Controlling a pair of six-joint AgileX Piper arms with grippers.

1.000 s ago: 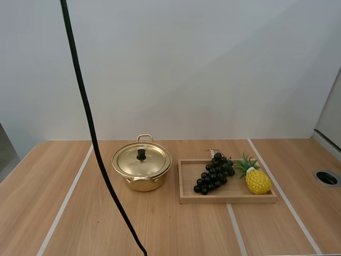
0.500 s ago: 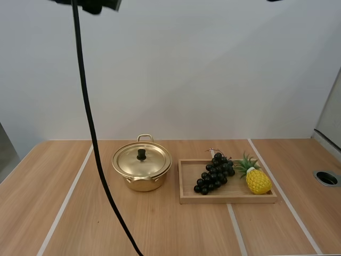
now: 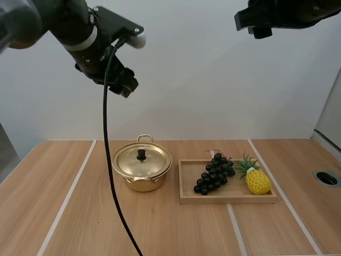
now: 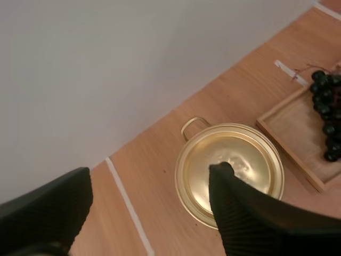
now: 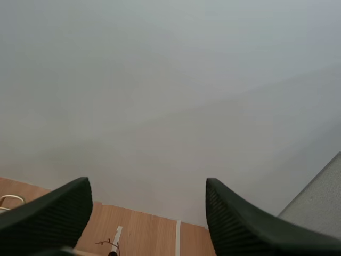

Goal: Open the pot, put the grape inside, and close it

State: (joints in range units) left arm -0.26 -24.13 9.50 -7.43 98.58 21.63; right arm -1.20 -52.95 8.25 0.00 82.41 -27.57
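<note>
Glossy brass-coloured metal pot (image 3: 141, 167); matt wooden tray (image 3: 227, 196).

Right end effector (image 5: 147, 184) held open toward a plain wall

Its two black fingers (image 5: 50, 213) stand wide apart, ribbed inner faces turned to each other, with nothing between them. Beyond the gap rises a pale grey wall (image 5: 170, 80), and at its foot lies a band of light wooden worktop (image 5: 144, 232) crossed by a thin white line (image 5: 177, 237). Beside one finger a small gold loop handle (image 5: 8, 200) pokes into sight over the wood. Nearer the gap, a thin reddish stem (image 5: 106, 242) lies just beside a short white strip (image 5: 116, 233) on the worktop.
</note>
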